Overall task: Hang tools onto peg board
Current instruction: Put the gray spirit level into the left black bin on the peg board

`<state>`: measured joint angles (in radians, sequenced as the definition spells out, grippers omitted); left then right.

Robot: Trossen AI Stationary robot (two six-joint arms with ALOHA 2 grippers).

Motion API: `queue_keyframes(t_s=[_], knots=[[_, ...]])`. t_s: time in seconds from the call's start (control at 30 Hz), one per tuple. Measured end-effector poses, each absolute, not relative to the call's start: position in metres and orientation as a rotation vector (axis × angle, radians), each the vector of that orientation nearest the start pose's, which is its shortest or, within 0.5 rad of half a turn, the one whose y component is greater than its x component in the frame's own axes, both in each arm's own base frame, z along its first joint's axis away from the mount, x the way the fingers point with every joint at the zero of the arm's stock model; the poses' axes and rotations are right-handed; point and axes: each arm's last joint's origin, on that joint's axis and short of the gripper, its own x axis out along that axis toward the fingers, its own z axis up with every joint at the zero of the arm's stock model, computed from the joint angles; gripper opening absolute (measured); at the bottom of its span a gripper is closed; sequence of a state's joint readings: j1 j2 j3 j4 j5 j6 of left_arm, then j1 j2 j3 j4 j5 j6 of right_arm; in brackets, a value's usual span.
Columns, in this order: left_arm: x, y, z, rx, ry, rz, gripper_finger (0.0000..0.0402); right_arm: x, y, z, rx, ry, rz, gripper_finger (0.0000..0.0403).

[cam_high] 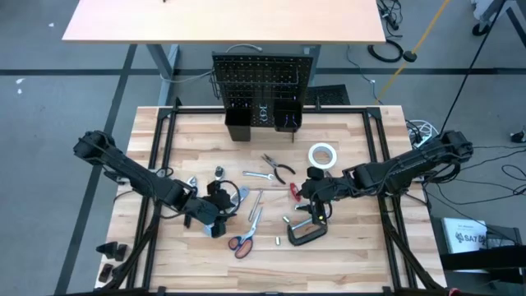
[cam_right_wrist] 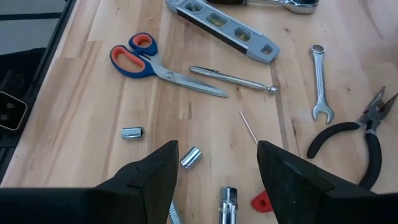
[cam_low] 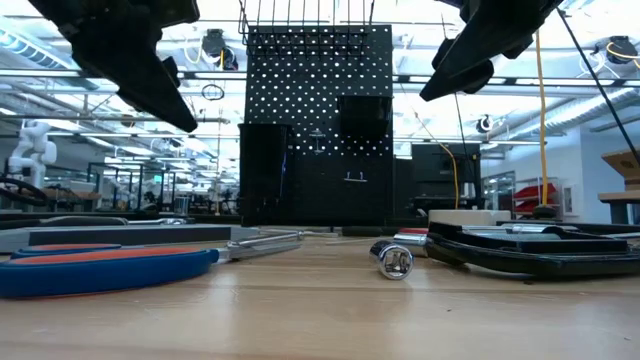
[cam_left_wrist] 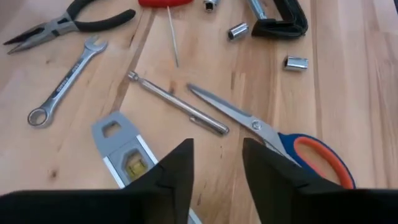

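Observation:
The black peg board (cam_high: 263,78) stands upright at the table's far edge, with black bins (cam_high: 238,125) on its face; it also shows in the low view (cam_low: 320,120). The tools lie flat on the table: orange-handled scissors (cam_high: 244,238) (cam_left_wrist: 267,134), dark-handled pliers (cam_high: 279,168), a wrench (cam_left_wrist: 65,81), a white tape roll (cam_high: 323,154), a black C-clamp (cam_high: 306,233) and a red screwdriver (cam_high: 293,191). My left gripper (cam_left_wrist: 217,174) is open above the table, between a silver level (cam_left_wrist: 121,152) and the scissors. My right gripper (cam_right_wrist: 217,180) is open above the screwdriver's red handle (cam_right_wrist: 261,202).
A silver rod (cam_left_wrist: 177,102) and loose sockets (cam_right_wrist: 132,132) (cam_right_wrist: 191,157) (cam_low: 393,260) lie among the tools. A ratchet (cam_right_wrist: 292,5) lies past the level (cam_right_wrist: 227,28). A dark frame (cam_high: 160,148) runs along the table's left and right sides.

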<state>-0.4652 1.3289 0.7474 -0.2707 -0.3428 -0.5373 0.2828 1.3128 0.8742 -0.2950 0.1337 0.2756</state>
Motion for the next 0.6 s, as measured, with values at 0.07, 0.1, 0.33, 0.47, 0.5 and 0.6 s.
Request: queue_keyframes(t_s=[0.07,0.1,0.33,0.47,0.5,0.6], knots=[[0.236,-0.107,0.206,-0.177,0.778,0.097,0.0161,0.262,0.072,0.244,0.112,0.730,0.041,0.0212],[0.236,-0.107,0.207,-0.182,0.775,0.096,0.0165,0.262,0.072,0.244,0.112,0.730,0.041,0.0212],[0.241,-0.110,0.223,-0.197,0.783,0.079,0.0168,0.262,0.072,0.244,0.112,0.731,0.041,0.0212],[0.241,-0.109,0.221,-0.237,0.796,0.108,0.0168,0.262,0.072,0.244,0.112,0.731,0.041,0.0212],[0.242,-0.109,0.219,-0.232,0.808,0.114,0.0168,0.262,0.072,0.244,0.112,0.731,0.041,0.0212],[0.244,-0.110,0.208,-0.195,0.850,0.152,0.0168,0.262,0.072,0.244,0.112,0.731,0.041,0.0212]])
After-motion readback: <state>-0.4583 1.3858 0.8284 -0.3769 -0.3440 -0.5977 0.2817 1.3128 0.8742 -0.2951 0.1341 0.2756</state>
